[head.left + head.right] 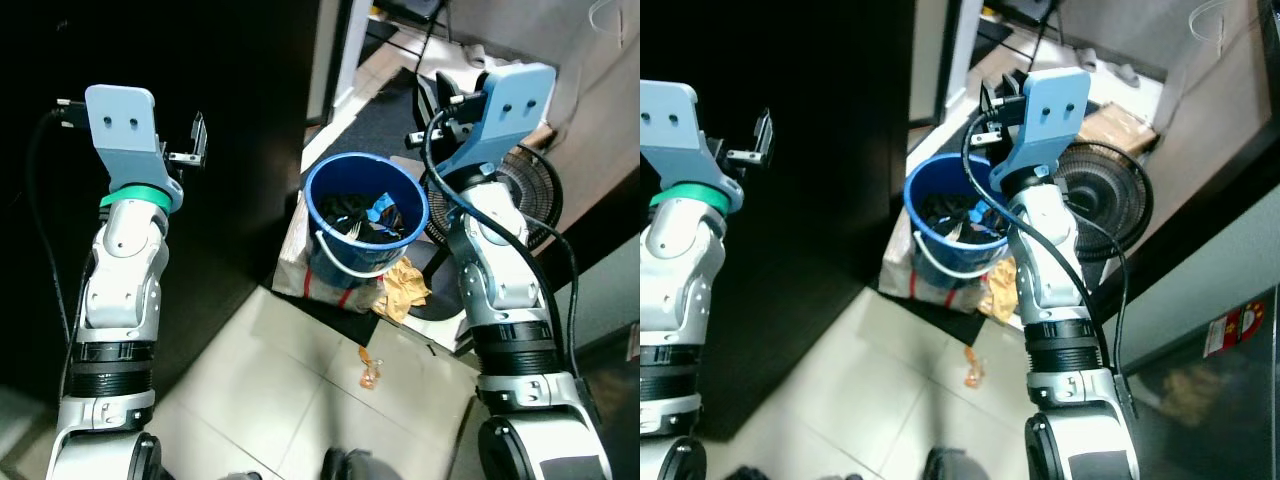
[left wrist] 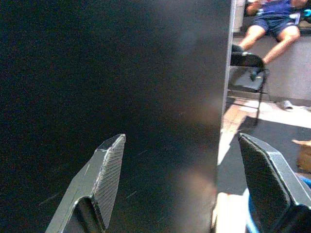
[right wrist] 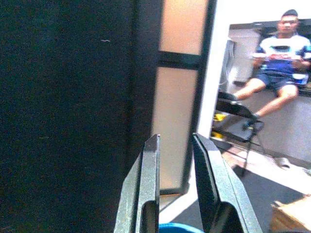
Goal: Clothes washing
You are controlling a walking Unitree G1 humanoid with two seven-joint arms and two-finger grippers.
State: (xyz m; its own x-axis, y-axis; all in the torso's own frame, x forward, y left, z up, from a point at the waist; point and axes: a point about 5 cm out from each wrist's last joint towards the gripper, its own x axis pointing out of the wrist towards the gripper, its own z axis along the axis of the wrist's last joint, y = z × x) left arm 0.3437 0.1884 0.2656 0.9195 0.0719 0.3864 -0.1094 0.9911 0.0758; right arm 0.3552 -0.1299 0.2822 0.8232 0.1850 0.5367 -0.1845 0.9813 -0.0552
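Note:
A blue bucket (image 1: 322, 180) stands on the floor ahead, holding dark crumpled items (image 1: 352, 212) and a blue scrap; I cannot tell whether they are clothes. Both arms are raised. My left gripper (image 2: 181, 138) is open, held up in front of a tall black panel (image 2: 121, 73), with nothing between its fingers. My right gripper (image 3: 176, 137) is up above and beyond the bucket, its two fingers nearly together and holding nothing. It faces the panel's edge and a doorway.
A black floor fan (image 1: 537, 188) stands right of the bucket. Crumpled brown paper (image 1: 405, 290) and a white bag (image 1: 298, 262) lie at the bucket's base, an orange scrap (image 1: 369, 376) on the tiles. A person (image 3: 279, 58) sits beyond a folding chair (image 3: 239, 112).

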